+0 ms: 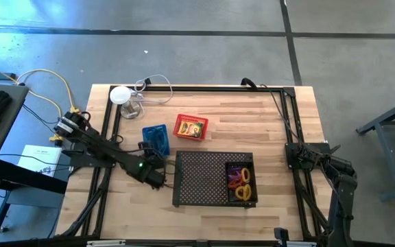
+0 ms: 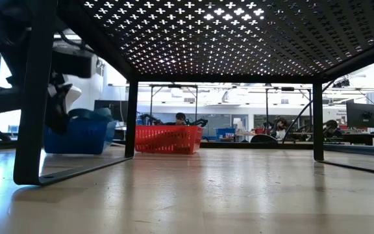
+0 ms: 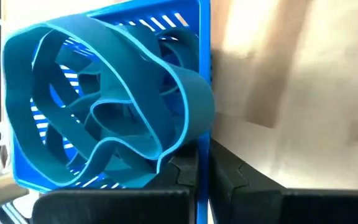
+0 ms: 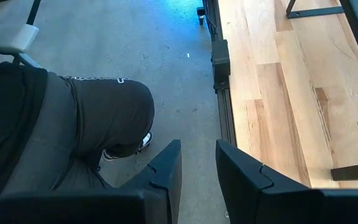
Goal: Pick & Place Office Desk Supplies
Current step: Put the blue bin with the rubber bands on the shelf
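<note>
While the left gripper (image 3: 199, 180) pinches the blue mesh basket (image 1: 156, 138) wall, its mouth faces up beside the black tray (image 1: 204, 180)

Overhead and table-level cameras both see the blue basket (image 1: 156, 139).

Blue basket (image 1: 156, 138) upright beside red basket (image 1: 190, 127), bands (image 1: 241, 182) on tray.

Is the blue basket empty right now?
No, the left wrist view shows wide teal bands looped inside the blue basket.
</note>
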